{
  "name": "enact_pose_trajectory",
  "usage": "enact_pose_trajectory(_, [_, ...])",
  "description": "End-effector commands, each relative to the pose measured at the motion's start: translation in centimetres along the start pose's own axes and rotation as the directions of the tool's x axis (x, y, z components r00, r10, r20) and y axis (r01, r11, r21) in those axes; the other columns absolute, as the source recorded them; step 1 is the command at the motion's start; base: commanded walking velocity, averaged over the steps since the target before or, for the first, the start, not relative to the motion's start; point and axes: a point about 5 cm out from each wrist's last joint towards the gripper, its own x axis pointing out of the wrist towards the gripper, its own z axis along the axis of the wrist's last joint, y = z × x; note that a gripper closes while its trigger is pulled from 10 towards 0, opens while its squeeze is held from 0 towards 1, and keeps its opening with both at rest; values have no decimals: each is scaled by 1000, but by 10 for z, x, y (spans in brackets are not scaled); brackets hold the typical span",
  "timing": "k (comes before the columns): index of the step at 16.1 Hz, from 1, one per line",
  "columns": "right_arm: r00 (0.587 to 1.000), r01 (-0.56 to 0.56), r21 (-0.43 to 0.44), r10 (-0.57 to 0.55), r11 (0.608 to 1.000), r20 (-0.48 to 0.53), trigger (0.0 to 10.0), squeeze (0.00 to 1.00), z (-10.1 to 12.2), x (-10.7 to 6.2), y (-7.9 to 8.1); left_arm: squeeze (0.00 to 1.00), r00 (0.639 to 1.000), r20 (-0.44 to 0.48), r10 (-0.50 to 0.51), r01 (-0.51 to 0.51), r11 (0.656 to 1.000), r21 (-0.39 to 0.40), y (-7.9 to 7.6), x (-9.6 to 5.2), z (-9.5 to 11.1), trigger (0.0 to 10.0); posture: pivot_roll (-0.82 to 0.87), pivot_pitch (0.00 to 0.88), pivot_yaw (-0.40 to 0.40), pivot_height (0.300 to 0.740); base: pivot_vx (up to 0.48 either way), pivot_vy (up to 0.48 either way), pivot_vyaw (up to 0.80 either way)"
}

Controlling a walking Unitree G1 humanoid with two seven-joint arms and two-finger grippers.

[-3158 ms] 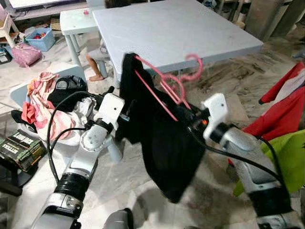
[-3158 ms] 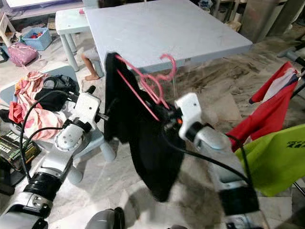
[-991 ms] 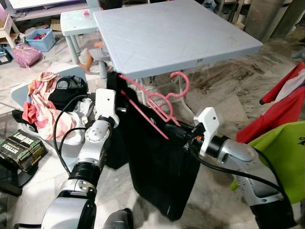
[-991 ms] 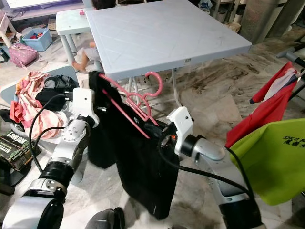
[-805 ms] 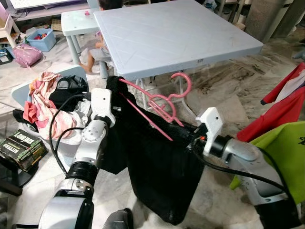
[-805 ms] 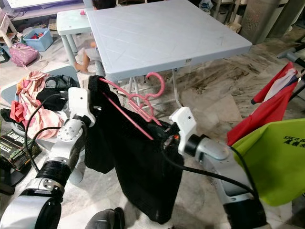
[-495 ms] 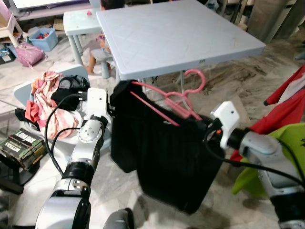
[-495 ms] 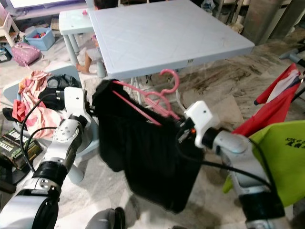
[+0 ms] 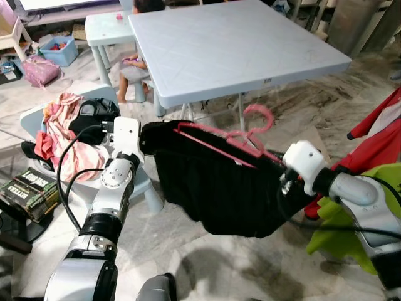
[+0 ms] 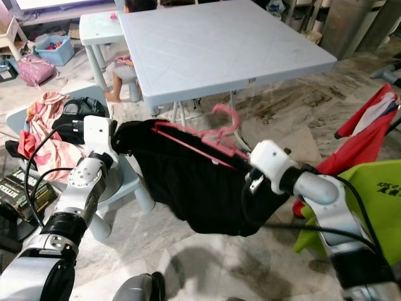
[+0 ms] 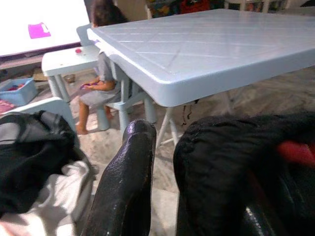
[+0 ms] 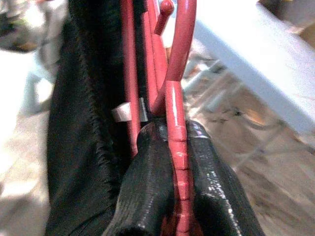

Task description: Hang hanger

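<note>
At the lower left of the head view lies a dark green box (image 9: 26, 194) with pale lettering I cannot read. Just right of it my left gripper (image 9: 141, 139) has its fingers apart, with one end of the black garment (image 9: 219, 194) over one of them. In the middle of the frame the pink hanger (image 9: 233, 141) carries that garment, stretched level between my arms in front of the grey table (image 9: 238, 44). My right gripper (image 12: 170, 231), centre right, is clamped on the hanger's right shoulder arm. At the far right hang a red cloth (image 9: 376, 135) and a lime-green one (image 10: 369, 200) printed with dark text too small to read. I judge the garment only partly loaded, with its right side and the hooking onto a rail left to do
</note>
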Motion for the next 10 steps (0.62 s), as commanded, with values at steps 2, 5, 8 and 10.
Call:
enact_pose_trajectory(2, [986, -149, -2, 148, 989, -78, 10000, 0, -13, -26, 2, 0, 996, 0, 94, -94, 996, 9, 25, -2, 2, 0, -98, 59, 38, 740, 0, 0, 0])
enact_pose_trajectory(5, [973, -226, 175, 230, 958, -3, 10000, 0, 4, -49, -18, 0, 995, -9, 97, -97, 995, 1, 25, -4, -1, 0, -103, 65, 42, 740, 0, 0, 0])
enact_pose_trajectory(8, [947, -305, 279, 259, 911, 191, 10000, 0, 38, -57, -31, 0, 997, -50, 63, -64, 998, -4, 17, -4, -9, 0, -104, 65, 44, 740, 0, 0, 0])
enact_pose_trajectory(10, [909, -369, 320, 267, 873, 319, 10000, 0, 60, -61, -35, 0, 996, -83, 40, -41, 999, -5, 12, -5, -14, 0, -100, 67, 49, 740, 0, 0, 0])
